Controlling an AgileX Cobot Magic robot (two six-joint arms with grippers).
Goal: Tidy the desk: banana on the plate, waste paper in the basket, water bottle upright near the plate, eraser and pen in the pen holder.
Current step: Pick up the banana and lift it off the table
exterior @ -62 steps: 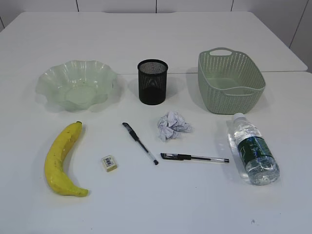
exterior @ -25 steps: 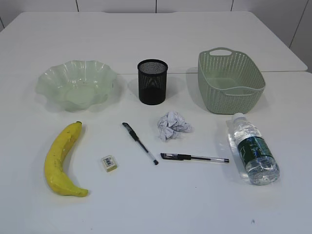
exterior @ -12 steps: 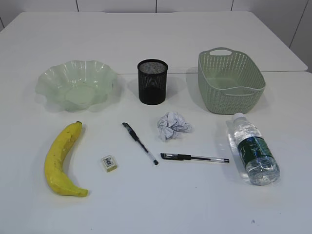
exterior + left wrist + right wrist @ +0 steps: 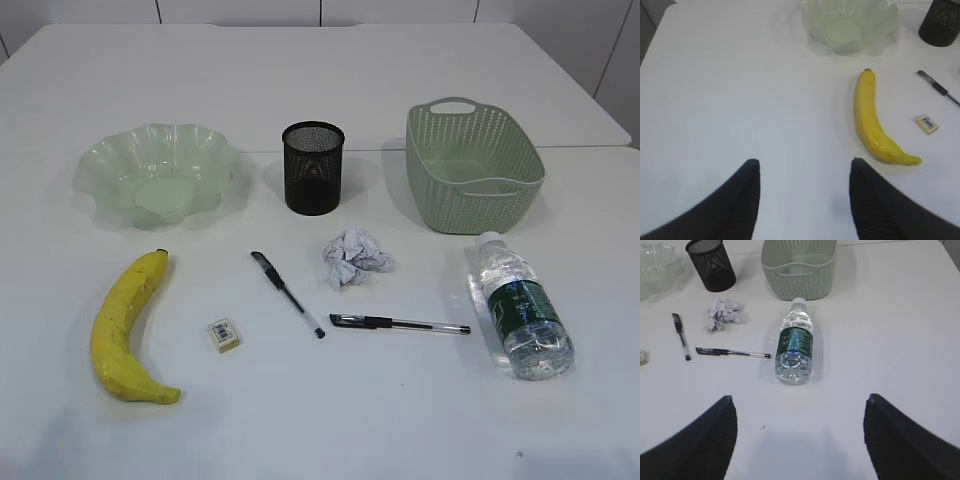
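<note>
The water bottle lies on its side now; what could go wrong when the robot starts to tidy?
1. The water bottle is round and lying flat, so it may roll when the open right gripper closes on it.
2. The eraser is tiny and may slip.
3. Two pens lie flat on the desk, hard to pinch.

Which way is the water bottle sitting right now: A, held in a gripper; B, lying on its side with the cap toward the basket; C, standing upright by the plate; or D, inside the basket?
B: the water bottle lies flat on the desk, its white cap pointing toward the basket.
</note>
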